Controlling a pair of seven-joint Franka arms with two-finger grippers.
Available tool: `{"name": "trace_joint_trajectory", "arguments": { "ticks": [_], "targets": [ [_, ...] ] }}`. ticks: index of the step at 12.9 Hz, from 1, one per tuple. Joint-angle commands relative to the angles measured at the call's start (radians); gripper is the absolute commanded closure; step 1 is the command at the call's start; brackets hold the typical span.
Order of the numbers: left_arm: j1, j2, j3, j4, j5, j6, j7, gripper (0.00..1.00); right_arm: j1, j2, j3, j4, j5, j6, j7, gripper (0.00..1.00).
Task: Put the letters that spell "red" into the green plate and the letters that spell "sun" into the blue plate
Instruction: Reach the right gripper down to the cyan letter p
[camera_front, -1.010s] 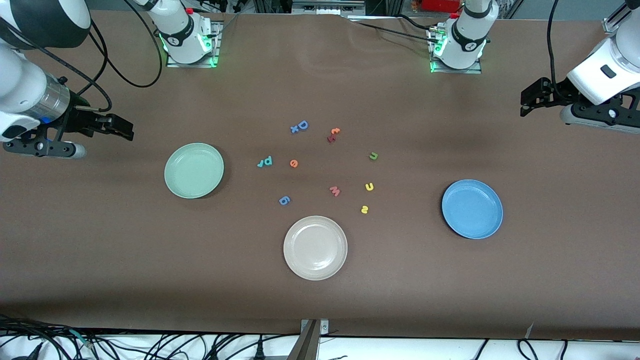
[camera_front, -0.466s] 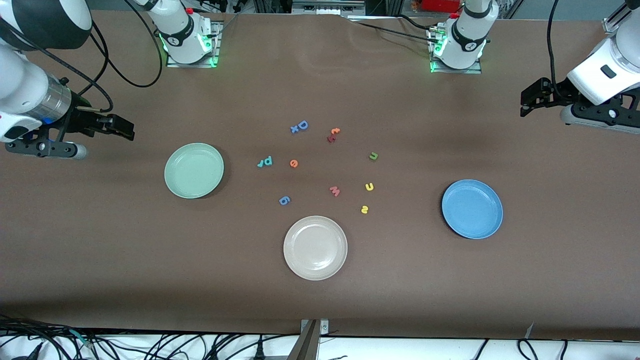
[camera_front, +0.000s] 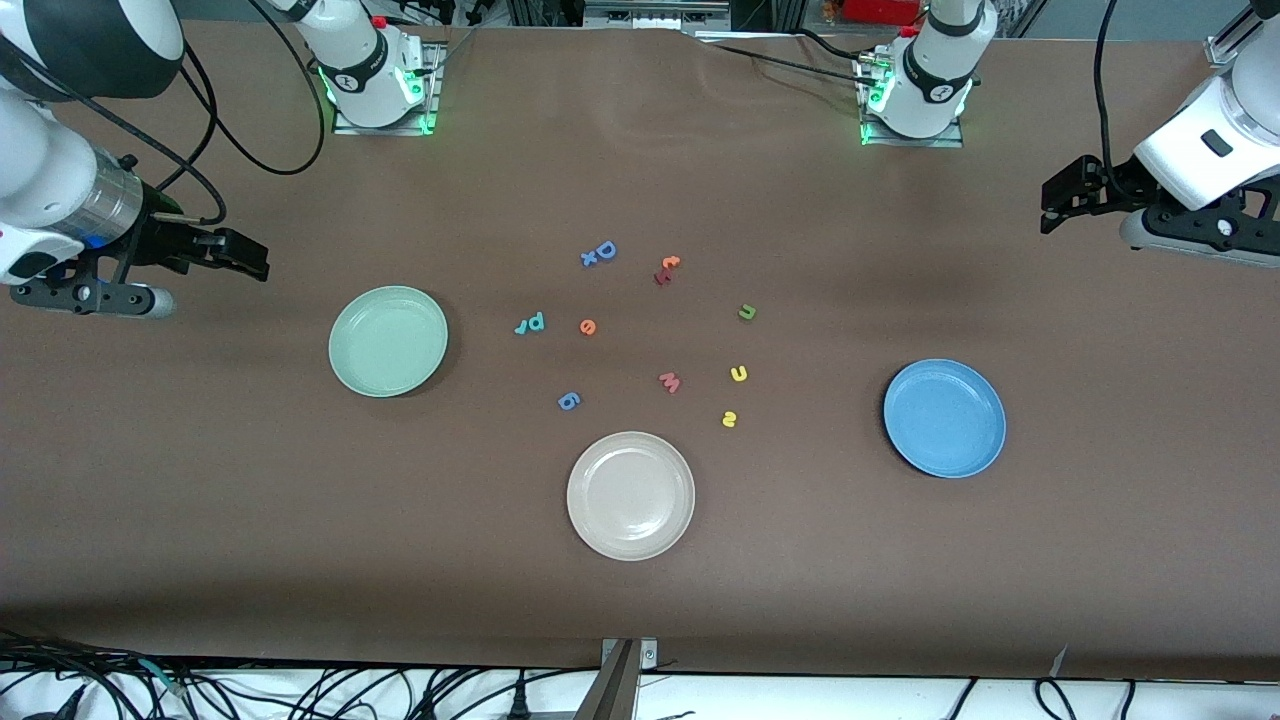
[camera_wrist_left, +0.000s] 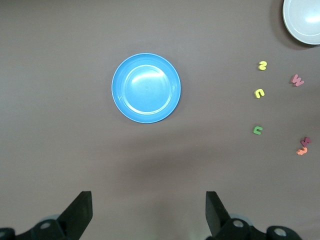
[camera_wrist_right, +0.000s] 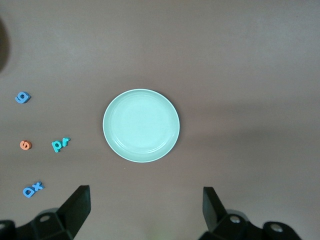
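Two released hands hovering over opposite desk ends: right hand (camera_front: 245, 255), left hand (camera_front: 1060, 195). Lying mid-desk between green plate (camera_front: 345, 375) and blue plate (camera_front: 990, 450): "red" letters (camera_front: 530, 323), "sun" letters (camera_front: 738, 374).

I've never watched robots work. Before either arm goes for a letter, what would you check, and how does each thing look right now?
1. Left gripper fingers open, holding nothing: ok.
2. Right gripper fingers open, holding nothing: ok.
3. Green plate has room for letters: ok.
4. Blue plate has room for letters: ok.
5. Orange "e" lies alone, free to pick: ok.
6. Teal "d" and "r" lie apart enough to pick singly: not ok, they look touching.
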Motion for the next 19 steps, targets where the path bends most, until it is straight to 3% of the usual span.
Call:
{"name": "trace_joint_trajectory", "arguments": {
  "ticks": [1,8,12,19],
  "targets": [
    [0.009,0.013,-0.005,0.028,-0.011,-0.005,0.011,0.0,0.003,-0.016,-0.004,-0.012,0.004,-0.004,0.011,0.01],
    [0.009,0.013,-0.005,0.028,-0.009,-0.005,0.011,0.0,0.005,-0.015,-0.004,-0.016,0.004,-0.004,0.012,0.01],
    [0.008,0.014,-0.006,0.028,-0.008,-0.005,0.011,0.0,0.016,-0.012,0.022,-0.026,0.004,-0.004,0.113,0.01],
    [0.006,0.014,-0.006,0.028,-0.008,-0.005,0.011,0.0,0.212,0.115,0.026,-0.026,0.012,0.054,0.507,0.01]
  ]
}}
